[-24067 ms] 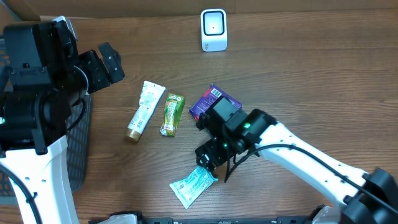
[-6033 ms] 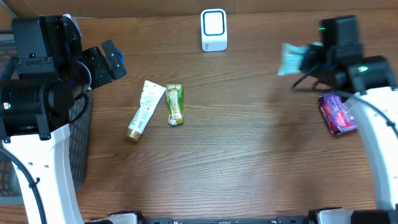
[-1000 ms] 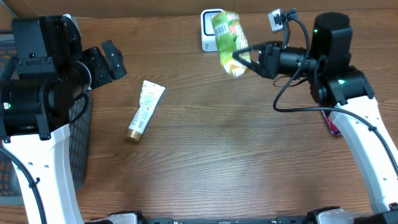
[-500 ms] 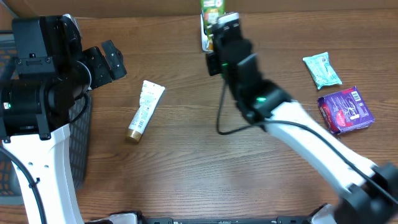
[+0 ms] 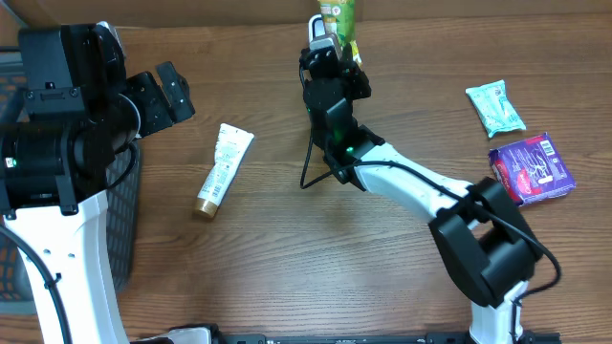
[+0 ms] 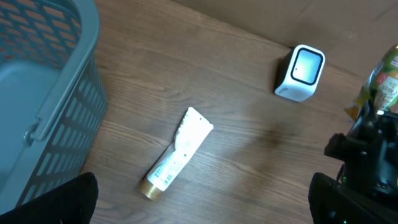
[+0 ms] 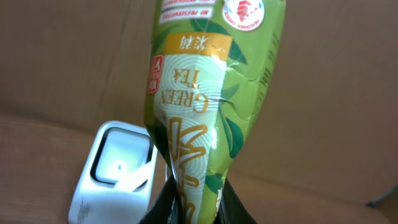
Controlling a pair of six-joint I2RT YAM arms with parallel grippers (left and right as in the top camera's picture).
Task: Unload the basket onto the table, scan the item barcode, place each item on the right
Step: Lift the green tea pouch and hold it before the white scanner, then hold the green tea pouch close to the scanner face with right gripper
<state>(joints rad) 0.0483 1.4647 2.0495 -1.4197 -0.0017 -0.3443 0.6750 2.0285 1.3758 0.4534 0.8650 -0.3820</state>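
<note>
A green tea packet (image 7: 205, 93) stands upright in my right gripper (image 7: 196, 200), which is shut on its lower end. Just left of it and behind sits the white scanner (image 7: 115, 171), its lit window facing the packet. From overhead the packet (image 5: 337, 13) is at the table's far edge, above the right gripper (image 5: 331, 50), and the scanner is mostly hidden behind that gripper. The left wrist view shows the scanner (image 6: 301, 71) and the packet (image 6: 385, 87) to its right. My left gripper (image 6: 208, 208) hangs open and empty above the table's left side.
A white tube with a gold cap (image 5: 222, 169) lies left of centre. A grey basket (image 6: 43, 81) stands at the left edge. A teal packet (image 5: 495, 105) and a purple packet (image 5: 532, 169) lie at the right.
The right arm has swung toward the back centre, carrying the green packet from right of the scanner to right beside it. The left arm has not moved.
</note>
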